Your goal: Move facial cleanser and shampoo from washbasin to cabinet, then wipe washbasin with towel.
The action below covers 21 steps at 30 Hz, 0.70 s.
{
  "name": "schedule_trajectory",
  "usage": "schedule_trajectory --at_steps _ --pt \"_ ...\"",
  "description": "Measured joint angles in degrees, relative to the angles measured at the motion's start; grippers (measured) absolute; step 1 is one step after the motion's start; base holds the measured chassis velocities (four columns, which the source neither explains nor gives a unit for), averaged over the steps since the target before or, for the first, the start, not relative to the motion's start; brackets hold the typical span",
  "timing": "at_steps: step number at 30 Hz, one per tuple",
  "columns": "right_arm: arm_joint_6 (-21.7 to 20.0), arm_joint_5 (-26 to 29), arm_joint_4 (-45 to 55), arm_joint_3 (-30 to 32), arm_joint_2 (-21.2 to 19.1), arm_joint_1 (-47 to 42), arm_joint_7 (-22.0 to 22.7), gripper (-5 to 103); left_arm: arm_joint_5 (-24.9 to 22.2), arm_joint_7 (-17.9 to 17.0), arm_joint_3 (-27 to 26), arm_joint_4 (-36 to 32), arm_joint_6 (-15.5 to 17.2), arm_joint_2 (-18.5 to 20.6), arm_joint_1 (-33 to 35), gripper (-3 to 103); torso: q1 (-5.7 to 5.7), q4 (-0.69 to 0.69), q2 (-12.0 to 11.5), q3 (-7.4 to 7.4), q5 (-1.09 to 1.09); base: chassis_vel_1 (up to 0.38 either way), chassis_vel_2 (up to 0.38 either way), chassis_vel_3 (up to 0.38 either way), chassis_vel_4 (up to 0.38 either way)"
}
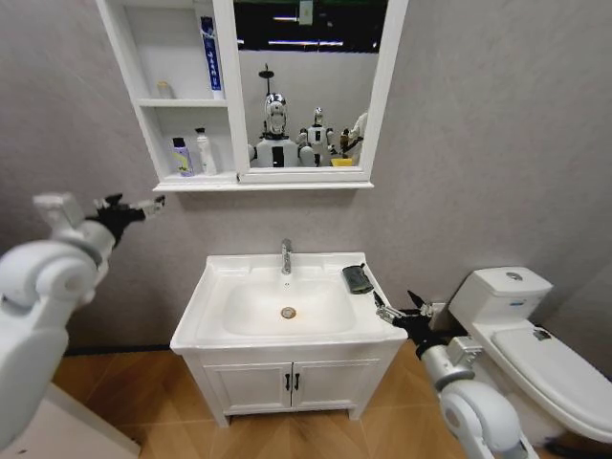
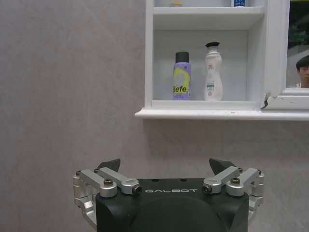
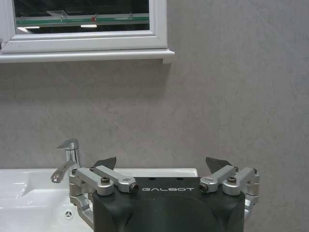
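Right gripper [image 1: 400, 306], black with silver links, hangs low at the right front corner of the white rectangular ceramic washbasin [image 1: 215, 316], fingers spread, nothing between them. One small dark grey-black folded towel [image 1: 358, 278] lies on the basin rim just beyond and slightly inward of this gripper, near but not touching. Judged step: take the towel, since no bottles show on the basin.

To do it well: approach from above with fingers spread wide across the short side of the fold, press down onto the rim so the soft cloth bunches between the tips, close fully, then lift clear before sweeping. Stay off the single chrome tap [image 1: 285, 256], further in and to the gripper's left. One round drain [image 1: 288, 312] sits in the bowl.

Left gripper [image 1: 143, 205] is held high, well to the left of the basin, fingers spread, empty, pointing at the white wall-mounted cabinet [image 1: 182, 102] with its framed mirror [image 1: 304, 86]. Ahead of and above it, on the lowest shelf: one purple bottle with black cap [image 2: 181, 76] and one white pump bottle [image 2: 212, 72], side by side, not touching. Higher shelves: one blue-and-white tube [image 1: 210, 55], one small pale item [image 1: 164, 89], too small to identify.

Counts: towel 1, bottles on lowest shelf 2, tube 1, tap 1, drain 1, grippers 2.
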Motion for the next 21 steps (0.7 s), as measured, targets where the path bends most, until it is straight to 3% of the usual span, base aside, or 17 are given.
schedule_trajectory --at_steps 1,2,4,9,12,17,19,21 --pt "-0.2 0.0 0.3 0.1 -0.2 -0.2 0.3 100 3.0 2.1 -2.1 -1.5 -4.1 -3.6 5.8 100 0.0 -0.04 0.0 0.0 -0.01 0.0 0.0 0.0 0.0" --pt "-0.2 0.0 0.3 0.1 -0.2 -0.2 0.3 100 3.0 2.1 -2.1 -1.5 -4.1 -3.6 5.8 100 0.0 -0.04 0.0 0.0 -0.01 0.0 0.0 0.0 0.0" --pt "-0.3 0.0 0.5 0.4 -0.4 -0.5 0.6 100 6.4 5.7 -5.3 -4.9 -7.4 -9.0 14.7 100 0.01 -0.02 0.0 0.0 -0.01 0.0 0.0 0.0 0.0" --pt "-0.3 0.0 0.9 0.7 -0.3 -1.0 0.6 100 8.8 10.4 -9.1 -9.9 -10.4 -14.7 23.4 100 0.0 -0.03 0.0 0.0 0.01 0.0 0.0 0.0 0.0" --pt "-0.3 -0.2 1.4 0.8 0.5 -1.6 0.6 100 8.6 17.2 -10.6 -13.5 -14.2 -19.8 32.9 100 0.0 -0.01 0.0 0.0 0.01 0.0 0.0 0.0 0.0" --pt "-0.3 -0.3 2.3 1.4 1.9 -2.3 0.7 100 9.6 21.0 -9.5 -14.5 -17.8 -21.7 37.9 100 0.0 -0.06 0.0 0.0 0.0 0.0 0.0 0.0 0.0" --pt "-0.3 -0.4 2.6 1.3 2.3 -2.1 0.8 100 11.9 23.4 -8.3 -15.7 -21.5 -23.6 42.5 100 0.01 -0.03 0.0 0.01 0.01 0.0 0.0 0.0 0.0" --pt "-0.3 -0.5 2.7 1.2 2.5 -2.2 0.8 100 13.5 23.8 -7.6 -15.9 -23.0 -24.3 43.6 100 0.01 -0.03 0.0 0.0 0.01 0.0 0.0 0.0 0.0"
